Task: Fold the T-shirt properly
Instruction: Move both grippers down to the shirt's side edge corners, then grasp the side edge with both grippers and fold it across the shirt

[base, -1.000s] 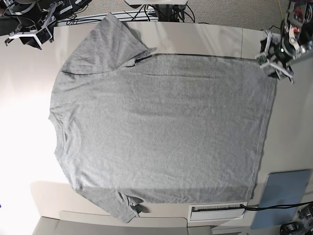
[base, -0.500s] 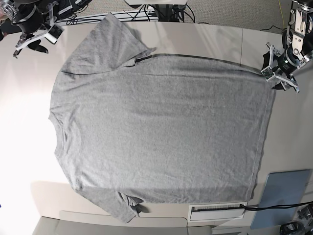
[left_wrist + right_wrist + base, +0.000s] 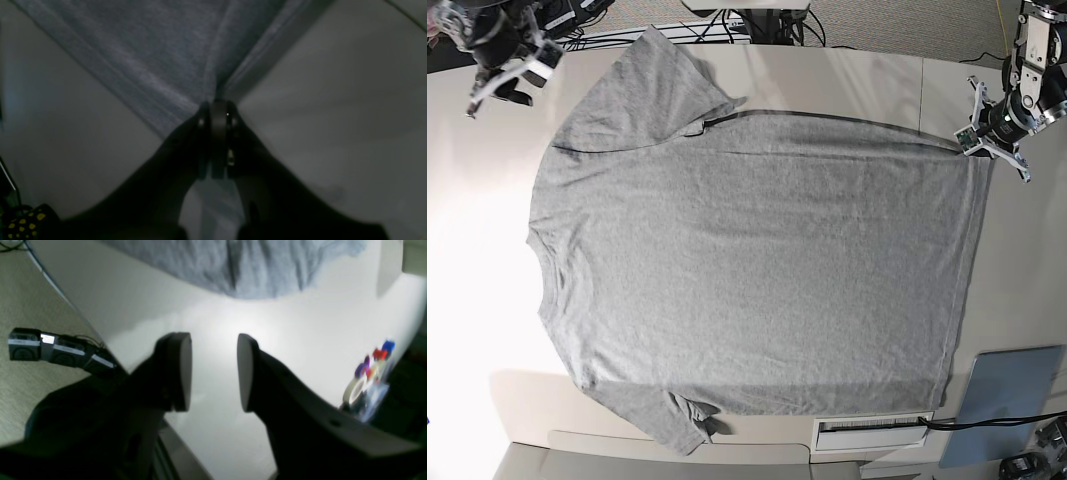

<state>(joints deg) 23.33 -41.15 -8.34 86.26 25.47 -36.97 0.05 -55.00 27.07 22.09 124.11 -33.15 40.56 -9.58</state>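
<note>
The heather-grey T-shirt (image 3: 757, 260) lies spread flat on the table, plain side up, with the collar at the left and the hem at the right. My left gripper (image 3: 973, 143) is shut on the hem's far right corner. In the left wrist view the jaws (image 3: 218, 104) pinch the cloth (image 3: 160, 50), which runs taut away from them. My right gripper (image 3: 503, 86) is open and empty over bare table, left of the far sleeve (image 3: 642, 90). In the right wrist view its fingers (image 3: 176, 370) stand apart, with the shirt's edge (image 3: 240, 270) ahead.
A blue-grey pad (image 3: 1007, 400) and a white box (image 3: 872, 433) lie at the near right. Cables and gear sit beyond the table's far edge (image 3: 757, 20). A tape roll and small coloured items (image 3: 368, 373) stand at the table's side.
My right gripper moved in over the table's far left corner. My left gripper shifted slightly at the hem corner, and a shadow now runs under the shirt's far edge.
</note>
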